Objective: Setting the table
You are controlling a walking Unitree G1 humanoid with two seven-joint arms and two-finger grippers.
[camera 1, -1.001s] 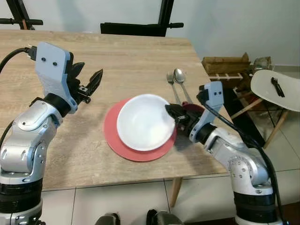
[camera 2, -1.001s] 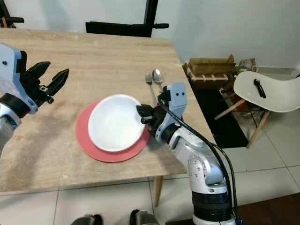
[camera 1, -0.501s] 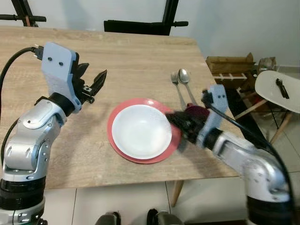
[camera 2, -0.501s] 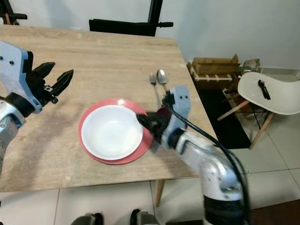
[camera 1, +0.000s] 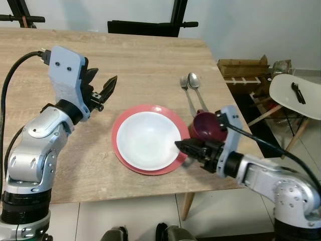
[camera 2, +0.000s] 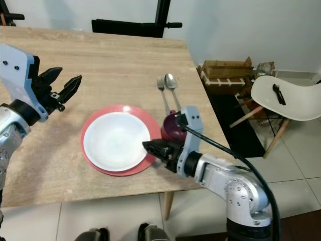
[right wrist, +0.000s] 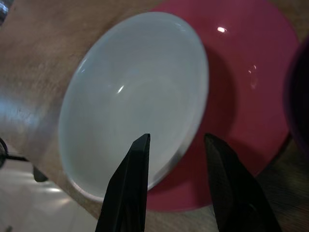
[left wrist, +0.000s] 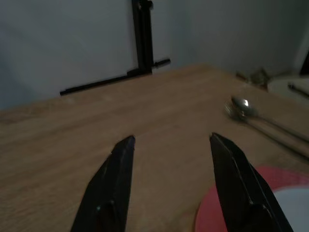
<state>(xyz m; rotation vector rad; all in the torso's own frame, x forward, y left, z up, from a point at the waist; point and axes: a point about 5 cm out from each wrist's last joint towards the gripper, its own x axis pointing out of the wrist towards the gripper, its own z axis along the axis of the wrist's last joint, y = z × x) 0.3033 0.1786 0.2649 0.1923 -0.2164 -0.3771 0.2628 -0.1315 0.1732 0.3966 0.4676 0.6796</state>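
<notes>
A white bowl (camera 1: 148, 140) sits flat on a red plate (camera 1: 165, 108) near the front of the wooden table (camera 1: 140, 60). My right gripper (camera 1: 184, 146) hovers open at the bowl's right front rim; in the right wrist view its fingers (right wrist: 130, 193) stand apart over the bowl (right wrist: 130, 101) and plate (right wrist: 251, 72), holding nothing. A maroon cup (camera 1: 206, 126) stands just right of the plate, behind that gripper. A fork (camera 1: 184, 86) and a spoon (camera 1: 193, 80) lie side by side beyond the cup. My left gripper (camera 1: 103, 90) is open above the table, left of the plate.
The table's front edge (camera 1: 150, 191) runs close under my right arm. A black frame (camera 1: 150, 27) stands at the far side. Off to the right are a white chair (camera 1: 296, 95) and a wooden crate (camera 1: 243, 68) on the floor.
The bowl, earlier tilted in my right gripper, now lies flat on the plate. The right gripper has let go and drawn back toward the front edge, uncovering the maroon cup.
</notes>
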